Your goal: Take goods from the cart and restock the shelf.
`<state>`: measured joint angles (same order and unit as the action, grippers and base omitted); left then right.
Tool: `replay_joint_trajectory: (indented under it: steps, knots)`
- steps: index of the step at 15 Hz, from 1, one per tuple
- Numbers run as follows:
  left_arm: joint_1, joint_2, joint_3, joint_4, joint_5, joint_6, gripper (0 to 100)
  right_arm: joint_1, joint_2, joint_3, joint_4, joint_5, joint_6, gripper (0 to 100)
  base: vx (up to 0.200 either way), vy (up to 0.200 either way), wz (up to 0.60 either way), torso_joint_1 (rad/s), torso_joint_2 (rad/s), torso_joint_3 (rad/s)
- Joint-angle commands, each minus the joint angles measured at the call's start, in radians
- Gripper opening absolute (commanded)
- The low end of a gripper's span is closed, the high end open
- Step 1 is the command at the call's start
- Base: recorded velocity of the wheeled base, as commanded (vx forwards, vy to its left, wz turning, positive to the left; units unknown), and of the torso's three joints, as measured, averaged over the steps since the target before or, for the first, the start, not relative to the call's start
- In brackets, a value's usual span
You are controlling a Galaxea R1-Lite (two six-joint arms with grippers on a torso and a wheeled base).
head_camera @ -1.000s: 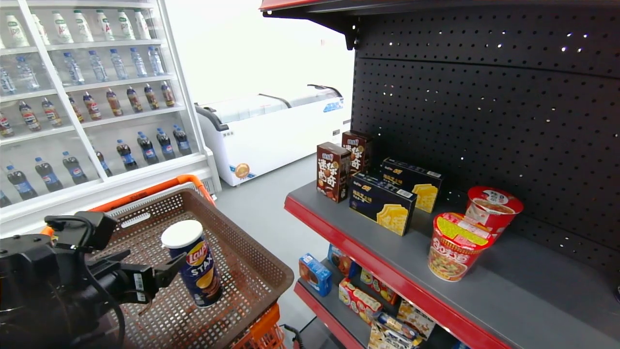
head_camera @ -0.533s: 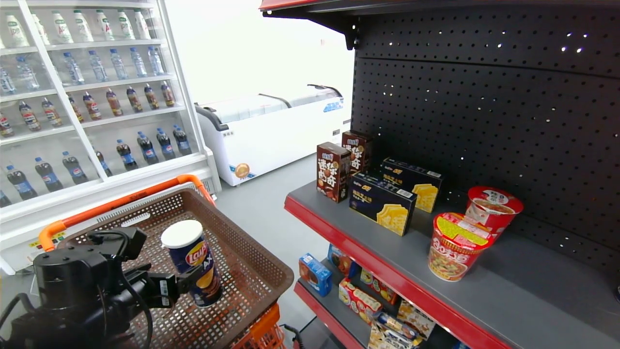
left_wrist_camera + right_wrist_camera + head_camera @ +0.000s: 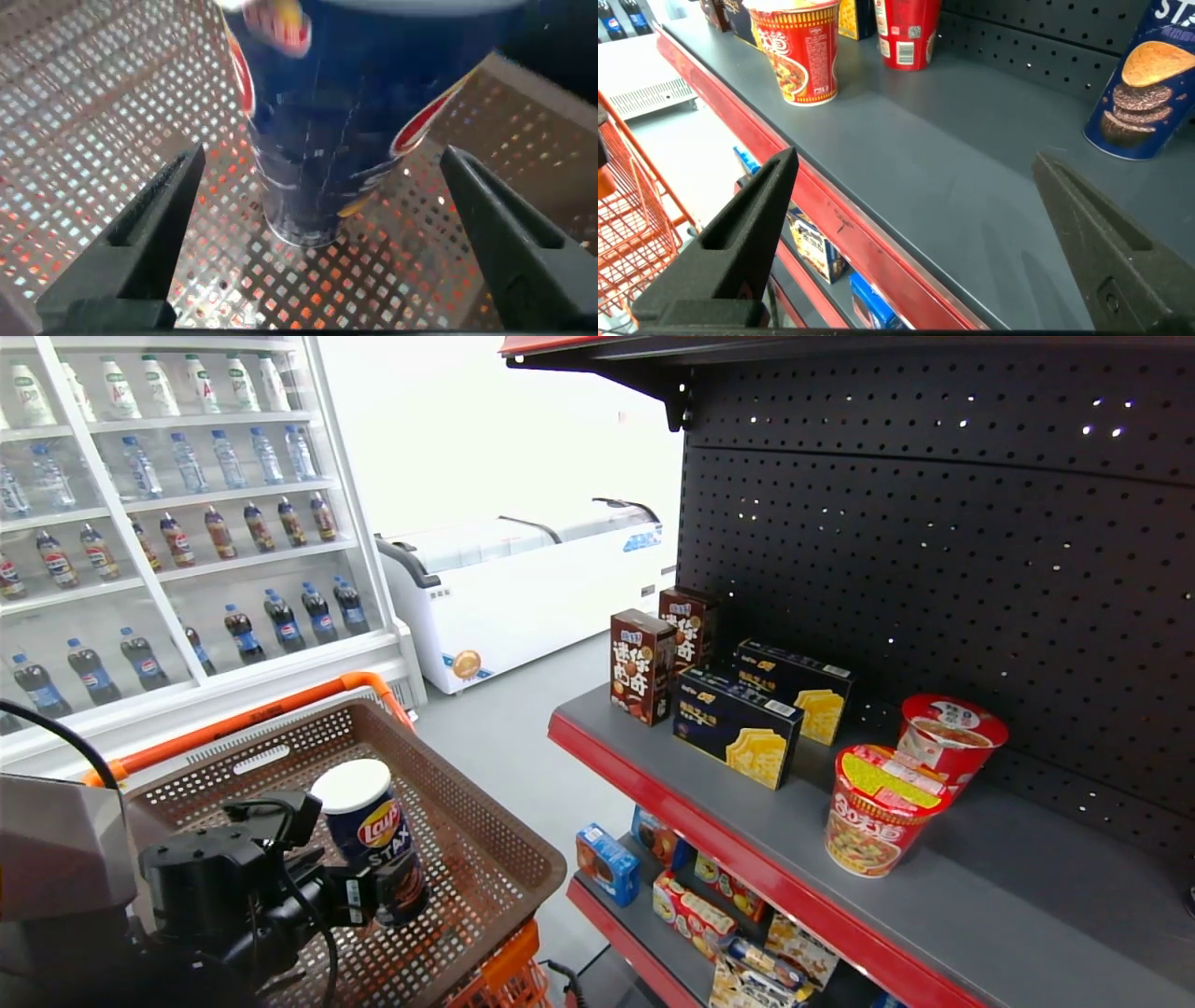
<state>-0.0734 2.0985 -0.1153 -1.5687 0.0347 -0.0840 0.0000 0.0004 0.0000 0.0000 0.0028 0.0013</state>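
Chips can (image 3: 367, 835) stood upright, white lid up, on the floor of the brown mesh basket (image 3: 509, 859) on the orange cart (image 3: 280, 703). My left arm lay low and roughly level inside the basket. Left gripper (image 3: 385, 894) sat at the can's lower half, fingers (image 3: 154, 219) spread wide on either side with gaps showing, gripping nothing. My right gripper (image 3: 920, 247) hung over a bare stretch of the grey shelf (image 3: 709, 803), also spread apart and holding nothing. A second chips can (image 3: 1144, 89) stood on that shelf by the pegboard back. Two noodle cups (image 3: 878, 812) sat further along, one just in front of the other, then dark blue boxes (image 3: 738, 728) and brown boxes (image 3: 642, 665) toward the shelf's end. Basket wall and the shelf's red front edge lay between can and shelf top. Drinks fridge (image 3: 168, 523) stood behind the cart.
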Motion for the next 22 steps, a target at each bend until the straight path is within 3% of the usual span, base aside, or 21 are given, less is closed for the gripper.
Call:
replay_joint_trajectory:
  steps: [1, 10, 11, 19, 20, 22]
  knots:
    - [0.001, 0.084, -0.020, -0.002, 0.002, 0.001, 100, 0.000, 0.000, 0.000, 0.000, 0.000, 0.000, 100, 0.000, 0.000, 0.00, 0.000, 0.00, 0.000]
    - [0.003, 0.132, -0.129, -0.002, -0.001, 0.012, 100, 0.000, 0.000, 0.000, 0.000, 0.000, 0.000, 100, 0.000, 0.000, 0.00, 0.000, 0.00, 0.000]
    - [0.003, 0.135, -0.129, -0.002, -0.001, 0.029, 0, 0.000, 0.000, 0.000, 0.000, 0.000, 0.000, 100, 0.000, 0.000, 0.00, 0.000, 0.00, 0.000]
    - [-0.014, 0.051, -0.147, -0.002, 0.008, 0.041, 0, 0.000, 0.000, 0.000, 0.000, 0.000, 0.000, 100, 0.000, 0.000, 0.00, 0.000, 0.00, 0.000]
    - [-0.008, -0.018, -0.150, 0.013, 0.008, 0.041, 0, 0.000, 0.000, 0.000, 0.000, 0.000, -0.001, 100, 0.000, 0.000, 0.00, 0.000, 0.00, 0.000]
    - [-0.005, -0.138, -0.167, 0.148, 0.025, 0.043, 0, 0.000, 0.000, 0.000, 0.000, 0.000, 0.000, 100, 0.000, 0.000, 0.00, 0.000, 0.00, 0.000]
